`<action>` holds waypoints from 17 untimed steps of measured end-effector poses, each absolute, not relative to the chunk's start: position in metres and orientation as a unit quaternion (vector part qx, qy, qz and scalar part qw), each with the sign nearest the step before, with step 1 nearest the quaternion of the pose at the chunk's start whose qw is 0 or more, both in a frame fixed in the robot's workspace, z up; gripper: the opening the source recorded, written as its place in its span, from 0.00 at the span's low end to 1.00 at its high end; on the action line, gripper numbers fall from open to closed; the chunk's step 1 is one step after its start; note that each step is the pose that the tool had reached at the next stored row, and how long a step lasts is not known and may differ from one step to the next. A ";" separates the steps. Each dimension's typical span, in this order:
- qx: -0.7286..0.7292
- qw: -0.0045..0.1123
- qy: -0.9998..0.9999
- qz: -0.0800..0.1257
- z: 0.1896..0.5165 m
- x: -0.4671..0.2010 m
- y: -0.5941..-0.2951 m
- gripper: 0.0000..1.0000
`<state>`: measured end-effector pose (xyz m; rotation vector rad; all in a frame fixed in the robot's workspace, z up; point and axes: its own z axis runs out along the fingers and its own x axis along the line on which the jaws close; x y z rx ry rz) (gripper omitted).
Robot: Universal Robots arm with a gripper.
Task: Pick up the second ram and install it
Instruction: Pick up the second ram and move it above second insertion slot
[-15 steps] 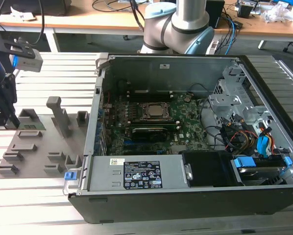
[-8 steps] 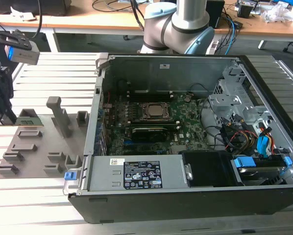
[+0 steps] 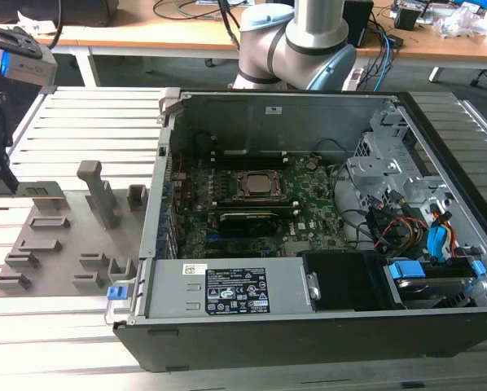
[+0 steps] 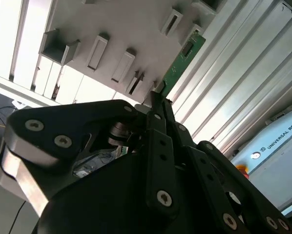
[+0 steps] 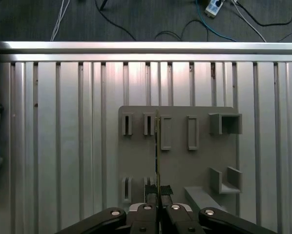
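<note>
The second ram is a slim green strip, seen edge-on in the first wrist view and as a green board in the second wrist view. My gripper is shut on one end of it. The strip hangs over the grey slotted holder plate, between two of its slots. It no longer touches the plate. At the exterior view's far left, the gripper stands over the holder plate. The open computer case lies to the exterior view's right, with its motherboard and processor socket exposed.
The holder plate carries several raised grey blocks and empty slots. It rests on a ribbed aluminium table. The arm's base stands behind the case. Inside the case are cables, a drive bay and a power supply.
</note>
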<state>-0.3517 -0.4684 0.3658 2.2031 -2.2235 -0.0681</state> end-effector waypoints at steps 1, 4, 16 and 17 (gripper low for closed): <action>0.704 0.005 -0.710 -0.022 0.367 -0.352 -0.468 0.13; 0.704 0.005 -0.710 -0.022 0.372 -0.352 -0.468 0.13; 0.704 0.005 -0.710 -0.022 0.401 -0.352 -0.468 0.13; 0.704 0.005 -0.710 -0.022 0.401 -0.352 -0.468 0.13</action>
